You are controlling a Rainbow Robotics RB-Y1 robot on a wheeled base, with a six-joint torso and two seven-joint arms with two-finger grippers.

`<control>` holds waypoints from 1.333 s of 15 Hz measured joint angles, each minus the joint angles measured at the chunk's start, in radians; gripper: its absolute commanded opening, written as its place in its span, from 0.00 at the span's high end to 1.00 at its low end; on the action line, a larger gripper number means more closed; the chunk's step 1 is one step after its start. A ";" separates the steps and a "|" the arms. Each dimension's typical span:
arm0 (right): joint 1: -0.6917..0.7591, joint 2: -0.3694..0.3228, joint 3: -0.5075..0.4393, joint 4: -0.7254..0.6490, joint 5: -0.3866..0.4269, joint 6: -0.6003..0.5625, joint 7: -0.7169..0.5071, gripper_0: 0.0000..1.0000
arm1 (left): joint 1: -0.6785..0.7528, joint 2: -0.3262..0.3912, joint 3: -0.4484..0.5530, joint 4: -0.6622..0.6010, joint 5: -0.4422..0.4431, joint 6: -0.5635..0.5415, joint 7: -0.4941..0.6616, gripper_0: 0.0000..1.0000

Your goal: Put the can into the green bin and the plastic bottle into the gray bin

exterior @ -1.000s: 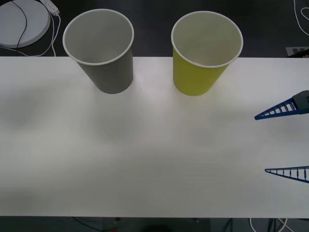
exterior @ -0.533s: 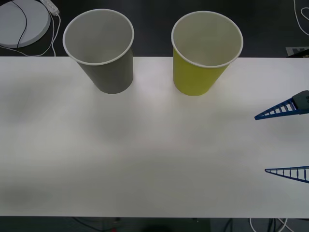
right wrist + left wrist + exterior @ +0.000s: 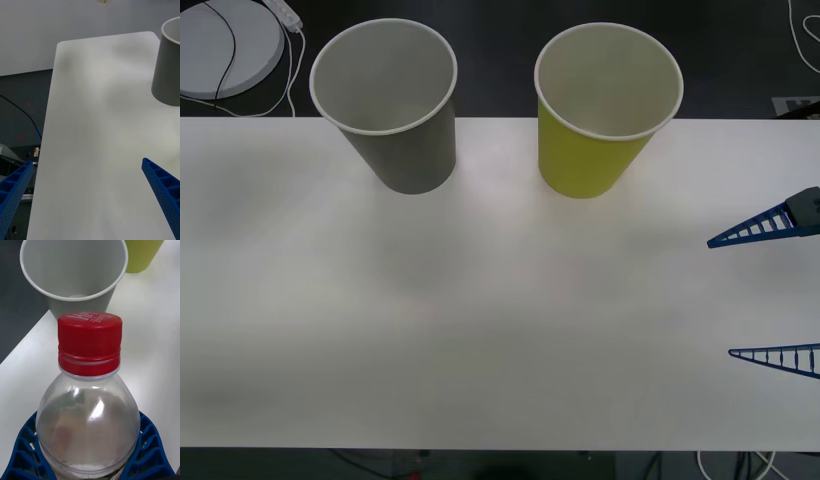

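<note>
The plastic bottle (image 3: 88, 420), clear with a red screw cap (image 3: 90, 341), stands upright in my left gripper (image 3: 90, 453), whose blue fingers (image 3: 150, 442) are shut around its body. Just past the cap is the open mouth of the gray bin (image 3: 56, 311), with the green bin (image 3: 140, 255) beyond it. In the front view the gray bin (image 3: 405, 150) stands at the back left of the white table (image 3: 480, 300) and the green bin (image 3: 590, 160) at the back right. My right gripper (image 3: 720, 297) hangs open at the table's right edge, holding nothing. From the right wrist, that right gripper (image 3: 87, 163) faces the gray bin (image 3: 168, 75). The can is out of view.
A white round disc (image 3: 225, 45) with cables lies on the dark floor behind the table's back left corner. More cable (image 3: 800, 25) runs at the back right. The table's front edge lies close to me.
</note>
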 measured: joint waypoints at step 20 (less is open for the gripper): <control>0.000 0.000 0.000 0.000 0.000 0.000 0.000 0.00 | -0.723 -0.071 -0.489 0.139 -0.235 -0.210 0.193 1.00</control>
